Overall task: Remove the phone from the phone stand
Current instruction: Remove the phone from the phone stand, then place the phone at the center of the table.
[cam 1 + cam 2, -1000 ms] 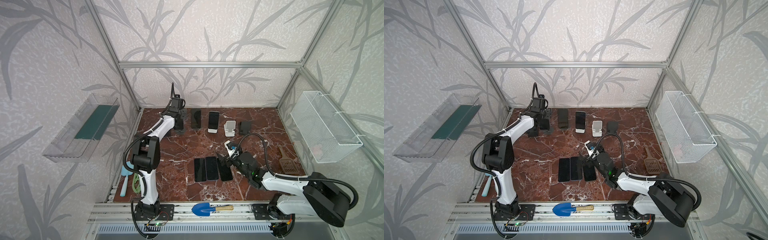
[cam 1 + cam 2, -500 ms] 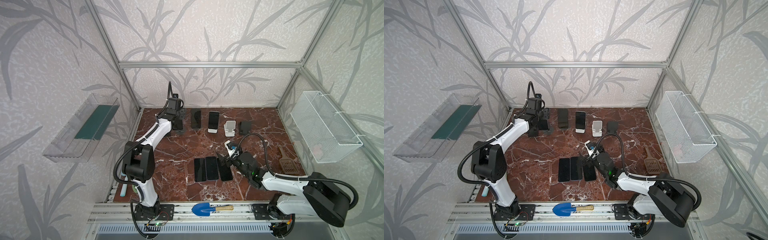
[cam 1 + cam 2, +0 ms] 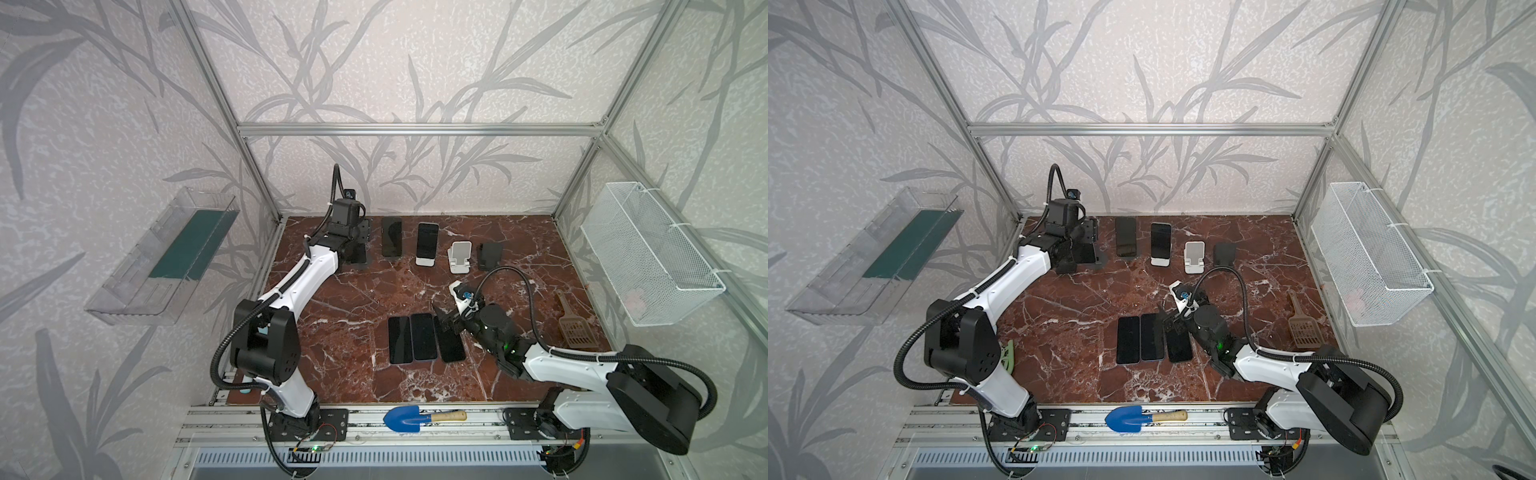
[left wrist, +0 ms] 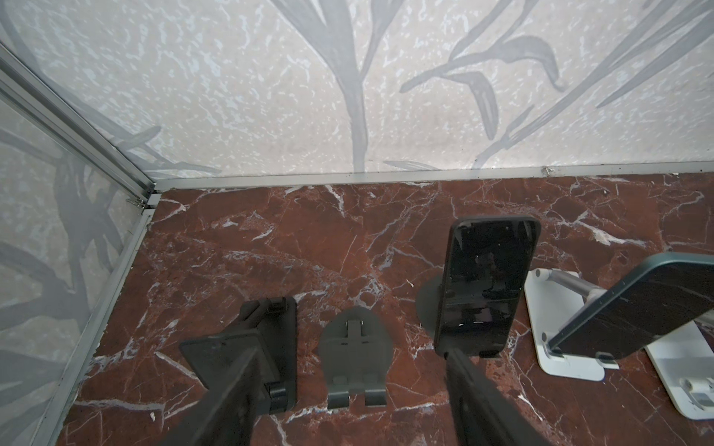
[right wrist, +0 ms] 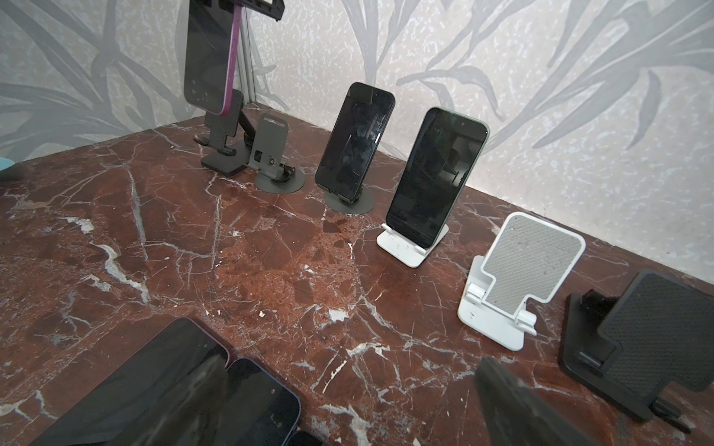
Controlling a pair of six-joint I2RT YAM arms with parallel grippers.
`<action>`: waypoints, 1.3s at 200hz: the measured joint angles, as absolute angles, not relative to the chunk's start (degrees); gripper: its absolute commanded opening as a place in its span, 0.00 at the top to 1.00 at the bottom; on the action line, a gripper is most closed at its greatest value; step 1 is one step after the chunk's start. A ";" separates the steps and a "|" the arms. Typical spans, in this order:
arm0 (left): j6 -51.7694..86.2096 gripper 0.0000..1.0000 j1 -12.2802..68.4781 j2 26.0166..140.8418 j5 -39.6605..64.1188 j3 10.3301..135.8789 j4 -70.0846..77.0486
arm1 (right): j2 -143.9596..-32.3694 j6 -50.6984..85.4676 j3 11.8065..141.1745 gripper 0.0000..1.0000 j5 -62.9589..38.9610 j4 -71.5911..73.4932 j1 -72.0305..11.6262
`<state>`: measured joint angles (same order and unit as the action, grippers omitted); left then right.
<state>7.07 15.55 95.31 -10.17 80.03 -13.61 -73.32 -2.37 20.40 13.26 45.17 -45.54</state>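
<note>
Above the black stand (image 5: 222,131), left gripper (image 4: 351,349) clasps the phone (image 5: 206,58) (right gripper (image 5: 349,363) gapes); basket (image 3: 648,249) holds something pink (image 3: 633,297).

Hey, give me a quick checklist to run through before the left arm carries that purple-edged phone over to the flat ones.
1. Grip: ok. The purple-edged phone hangs in the air from the left claw.
2. Clear of the black stand: cannot tell. Its lips are empty, but the phone's lower end overlaps its plate in the right wrist view.
3. Empty right claw: ok. Open, nothing between its fingers.
4. Landing spot: ok. Bare marble tabletop beside the three flat phones, on the left arm's side.
5. Neighbouring gray stand: ok. Empty, nothing to knock off.
</note>
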 measured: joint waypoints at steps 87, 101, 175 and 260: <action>7.09 0.46 17.34 89.38 -9.93 74.48 -14.55 | -73.06 -2.17 20.40 0.01 13.34 45.15 -45.54; 7.09 0.46 17.54 88.14 -9.93 73.19 -14.57 | -72.93 -2.17 20.40 0.01 13.47 45.17 -45.54; 8.21 0.48 17.89 85.43 -8.25 64.38 -15.14 | -72.93 -1.98 20.40 0.01 13.52 45.19 -45.54; 13.98 0.48 20.80 82.74 -2.55 49.58 -16.01 | -73.01 -1.93 20.40 0.01 13.52 45.21 -45.54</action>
